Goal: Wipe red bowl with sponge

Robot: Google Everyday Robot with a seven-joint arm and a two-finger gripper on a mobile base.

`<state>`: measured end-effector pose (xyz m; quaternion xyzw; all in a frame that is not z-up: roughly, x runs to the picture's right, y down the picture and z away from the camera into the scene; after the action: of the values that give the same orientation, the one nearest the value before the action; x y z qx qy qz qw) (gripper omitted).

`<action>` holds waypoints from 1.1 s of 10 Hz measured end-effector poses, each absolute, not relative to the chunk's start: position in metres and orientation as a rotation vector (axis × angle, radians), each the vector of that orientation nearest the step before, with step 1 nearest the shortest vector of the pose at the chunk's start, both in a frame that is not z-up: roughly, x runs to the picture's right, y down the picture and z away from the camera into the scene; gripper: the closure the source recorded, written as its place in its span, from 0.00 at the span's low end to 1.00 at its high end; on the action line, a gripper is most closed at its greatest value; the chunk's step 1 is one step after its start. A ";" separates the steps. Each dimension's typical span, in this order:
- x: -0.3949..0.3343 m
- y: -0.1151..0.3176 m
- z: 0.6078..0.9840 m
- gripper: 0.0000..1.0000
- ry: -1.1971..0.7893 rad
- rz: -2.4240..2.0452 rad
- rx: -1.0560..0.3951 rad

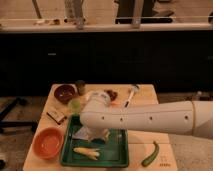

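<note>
The red bowl (48, 142), wide and orange-red, sits at the table's front left corner. My white arm reaches in from the right, and its wrist hangs over the left part of the green tray (67, 156). The gripper (101, 134) points down under the wrist, well above the pale cloth (84, 133) in the tray. It is shut and stands to the right of the red bowl, apart from it. The sponge is hidden; I cannot tell whether the gripper holds it.
A yellow item (86, 151) lies in the tray. A curved green vegetable (150, 155) lies front right. Behind are a maroon bowl (65, 92), a dark cup (80, 86), a green cup (75, 106), a brush (130, 95) and a wrapped bar (56, 116).
</note>
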<state>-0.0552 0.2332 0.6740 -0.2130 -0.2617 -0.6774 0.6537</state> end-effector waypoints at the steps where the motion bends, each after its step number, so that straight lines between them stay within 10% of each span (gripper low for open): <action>1: -0.068 0.238 0.673 1.00 -0.609 -1.565 -0.484; 11: -0.086 0.246 0.673 1.00 -0.638 -1.610 -0.489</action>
<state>-0.0865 0.2459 0.6732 -0.2129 -0.2778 -0.7006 0.6219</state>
